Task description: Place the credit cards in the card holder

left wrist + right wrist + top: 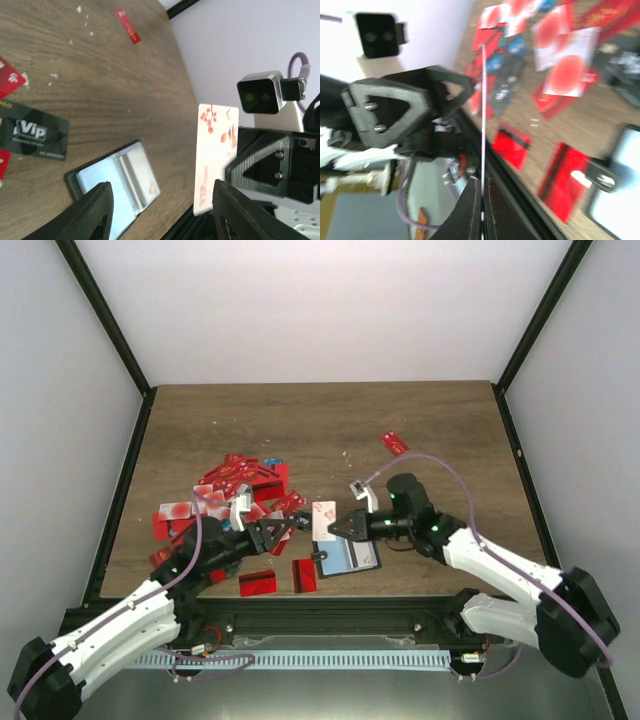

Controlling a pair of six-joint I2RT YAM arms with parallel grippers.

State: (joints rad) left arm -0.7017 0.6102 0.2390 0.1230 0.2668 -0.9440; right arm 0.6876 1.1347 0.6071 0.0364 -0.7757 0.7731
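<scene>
My right gripper [341, 527] is shut on a white credit card with pink blossoms [324, 521], held upright above the table. In the right wrist view that card [483, 100] shows edge-on, rising from between the pressed fingertips of the right gripper [483, 182]. My left gripper [291, 529] faces it from the left, open, with the card [216, 150] just inside its right finger and nothing gripped. The card holder [352, 556] lies open below, pale blue inside [116, 184]. Several red credit cards [232, 488] lie piled at the left.
A lone red card [394, 443] lies toward the back right. Two more red cards [258, 583] [305, 573] sit by the front edge. A black VIP card [37, 132] rests left of the holder. Black frame posts edge the table.
</scene>
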